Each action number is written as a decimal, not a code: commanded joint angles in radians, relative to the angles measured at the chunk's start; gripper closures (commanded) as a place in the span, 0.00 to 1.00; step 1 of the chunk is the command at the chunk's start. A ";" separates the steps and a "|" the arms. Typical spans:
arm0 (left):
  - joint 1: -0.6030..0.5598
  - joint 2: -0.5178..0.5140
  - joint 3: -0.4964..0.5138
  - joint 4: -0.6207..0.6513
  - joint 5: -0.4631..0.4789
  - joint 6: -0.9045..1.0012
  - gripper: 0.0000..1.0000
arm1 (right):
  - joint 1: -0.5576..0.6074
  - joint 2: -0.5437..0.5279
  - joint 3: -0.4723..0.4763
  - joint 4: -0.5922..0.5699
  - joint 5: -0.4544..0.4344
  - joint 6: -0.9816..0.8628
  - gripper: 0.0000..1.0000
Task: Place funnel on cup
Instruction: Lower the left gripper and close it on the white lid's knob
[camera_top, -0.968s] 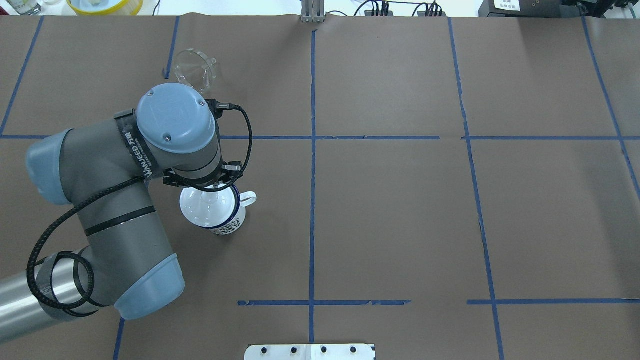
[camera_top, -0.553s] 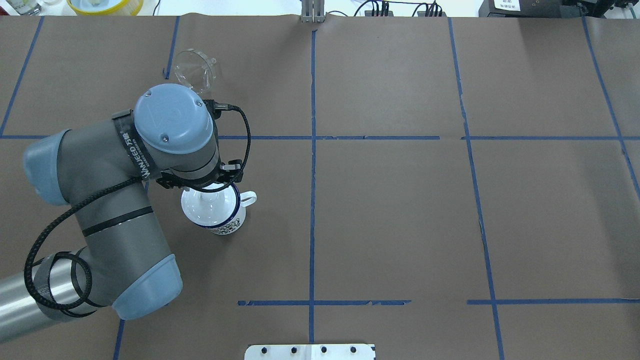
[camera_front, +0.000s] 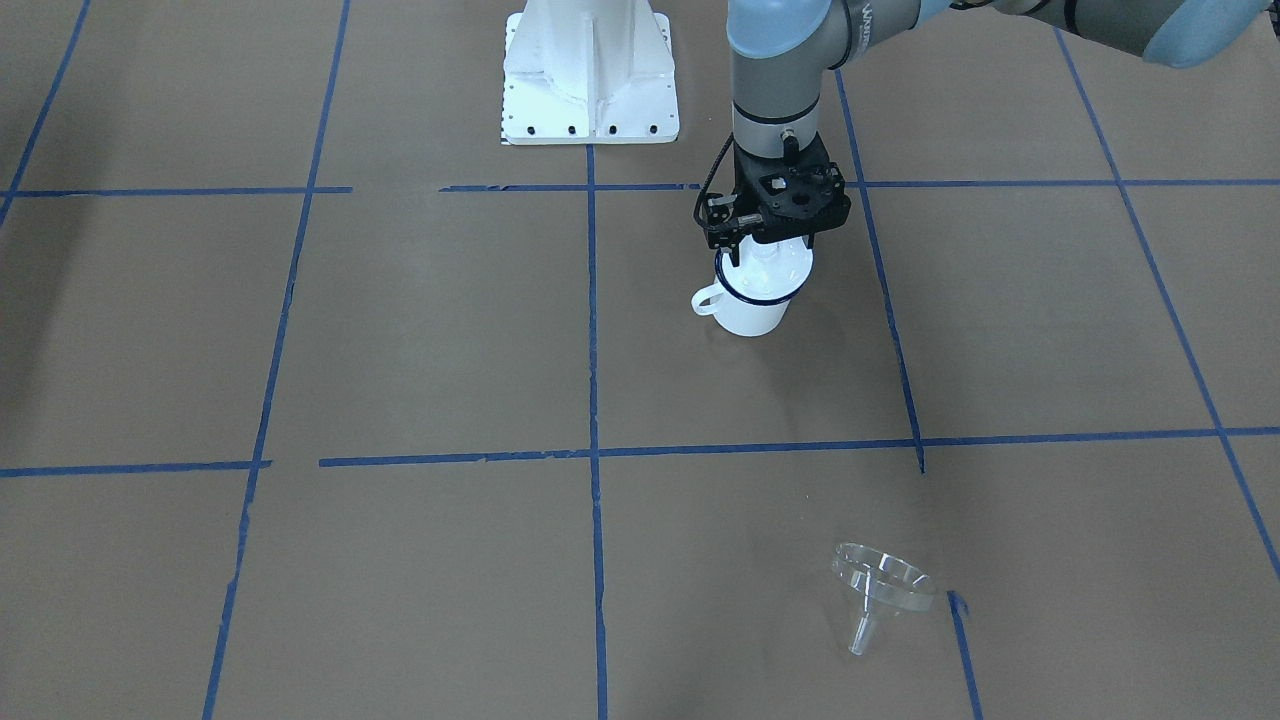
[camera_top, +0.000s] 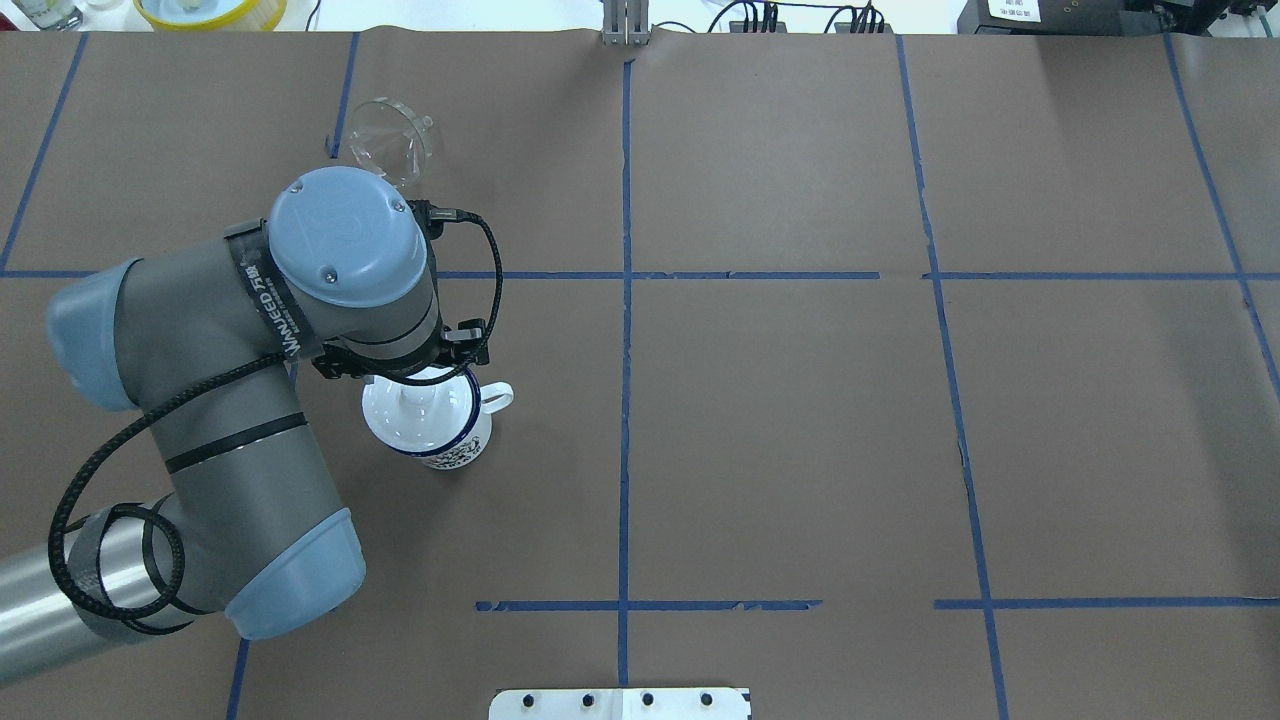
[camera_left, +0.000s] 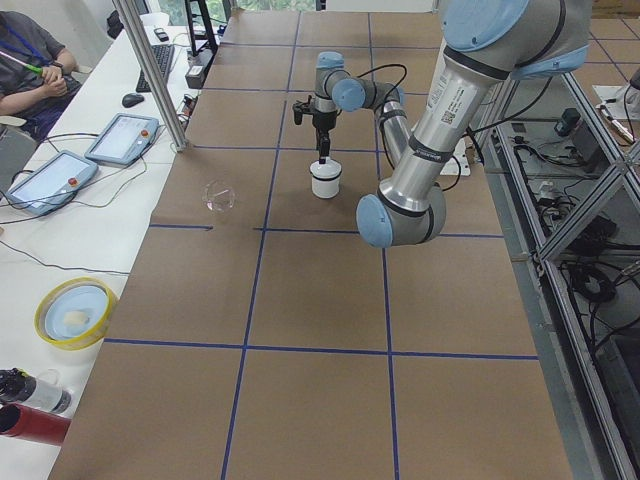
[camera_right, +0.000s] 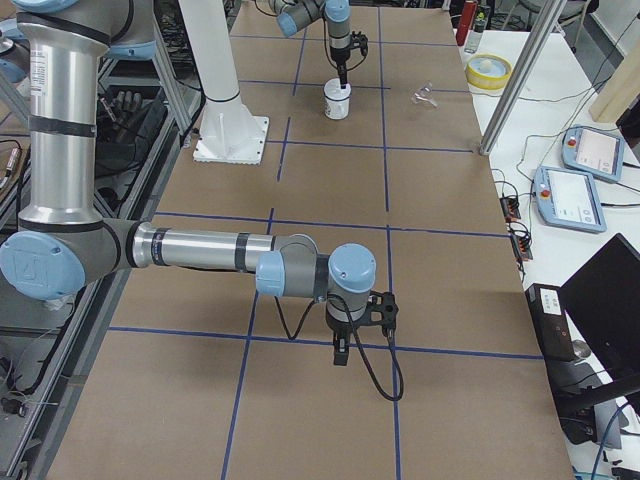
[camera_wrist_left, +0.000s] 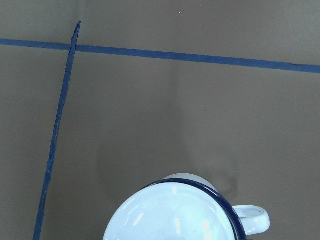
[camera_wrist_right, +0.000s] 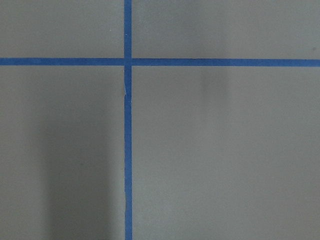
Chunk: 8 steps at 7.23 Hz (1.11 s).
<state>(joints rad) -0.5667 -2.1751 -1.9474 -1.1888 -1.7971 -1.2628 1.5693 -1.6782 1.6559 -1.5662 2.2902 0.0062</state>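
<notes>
The left gripper (camera_front: 763, 252) hangs directly above the cup (camera_front: 752, 314), its 2 fingers reaching down into the cup's mouth; they are parted. The cup stands upright on the table (camera_front: 420, 330). The funnel (camera_front: 880, 588) lies tipped on its side, well apart from the cup on the side away from the robot. The right gripper (camera_right: 340, 352) hangs far from the cup; its grip cannot be told.

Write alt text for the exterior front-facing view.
The left arm's hand hangs directly over a white, blue-rimmed cup standing on a brown table marked with blue tape lines. The clear funnel lies on its side nearer the camera, apart from the cup and untouched.
</notes>
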 joint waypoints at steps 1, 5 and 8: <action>0.004 0.000 0.007 0.000 -0.004 -0.001 0.13 | 0.000 0.000 -0.001 0.000 0.000 0.000 0.00; 0.010 0.001 0.007 0.002 -0.005 -0.001 0.30 | 0.000 0.000 0.001 0.000 0.000 0.000 0.00; 0.010 0.003 -0.001 0.012 -0.005 0.000 0.96 | 0.000 0.000 0.001 0.000 0.000 0.000 0.00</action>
<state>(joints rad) -0.5569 -2.1727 -1.9447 -1.1831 -1.8024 -1.2630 1.5693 -1.6782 1.6567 -1.5662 2.2902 0.0062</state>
